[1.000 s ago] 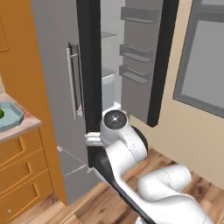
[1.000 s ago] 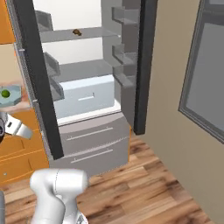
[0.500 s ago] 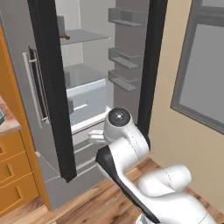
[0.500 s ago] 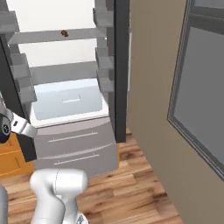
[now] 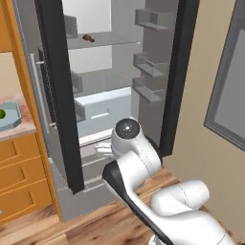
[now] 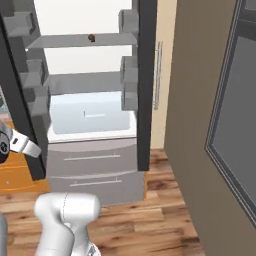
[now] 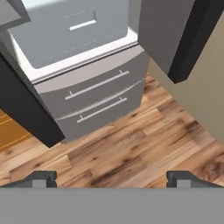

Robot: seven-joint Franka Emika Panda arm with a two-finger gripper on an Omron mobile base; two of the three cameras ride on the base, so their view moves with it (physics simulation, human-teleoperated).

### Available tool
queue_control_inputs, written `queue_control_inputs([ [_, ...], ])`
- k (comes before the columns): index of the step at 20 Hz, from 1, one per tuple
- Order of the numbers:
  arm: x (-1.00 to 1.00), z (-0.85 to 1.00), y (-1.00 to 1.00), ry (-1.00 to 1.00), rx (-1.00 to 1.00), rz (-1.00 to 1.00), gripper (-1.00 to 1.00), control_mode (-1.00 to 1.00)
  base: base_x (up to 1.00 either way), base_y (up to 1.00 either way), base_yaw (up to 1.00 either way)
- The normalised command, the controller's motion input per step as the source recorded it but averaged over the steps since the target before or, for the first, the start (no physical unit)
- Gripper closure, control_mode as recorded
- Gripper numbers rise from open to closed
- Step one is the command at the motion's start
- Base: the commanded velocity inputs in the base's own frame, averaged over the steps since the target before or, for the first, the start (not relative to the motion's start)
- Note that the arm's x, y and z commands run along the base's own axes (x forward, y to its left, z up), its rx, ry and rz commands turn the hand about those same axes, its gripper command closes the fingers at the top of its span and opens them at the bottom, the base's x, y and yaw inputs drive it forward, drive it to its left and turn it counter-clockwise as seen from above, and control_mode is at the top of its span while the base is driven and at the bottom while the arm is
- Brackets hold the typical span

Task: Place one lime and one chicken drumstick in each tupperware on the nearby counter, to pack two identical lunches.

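A small reddish-brown drumstick lies on a flat grey fridge shelf, upper centre of the left base view, well above the gripper, whose two dark tips stand wide apart with nothing between them, pointing at grey drawer fronts and streaky wood floor. At the far left edge, a round green lime sits in the pale blue-green tupperware on the mottled pinkish counter.
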Motion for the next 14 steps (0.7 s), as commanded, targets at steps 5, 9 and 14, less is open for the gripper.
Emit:
queue_control_inputs([
  [5, 0.00, 0.00, 0.00, 0.00, 0.00, 0.00, -1.00, 1.00, 0.36, -0.25, -0.01],
  [9, 0.00, 0.00, 0.00, 0.00, 0.00, 0.00, -1.00, 1.00, 1.00, -0.36, 0.00],
  [14, 0.00, 0.00, 0.00, 0.00, 0.00, 0.00, -1.00, 1.00, 1.00, -0.13, 0.00],
])
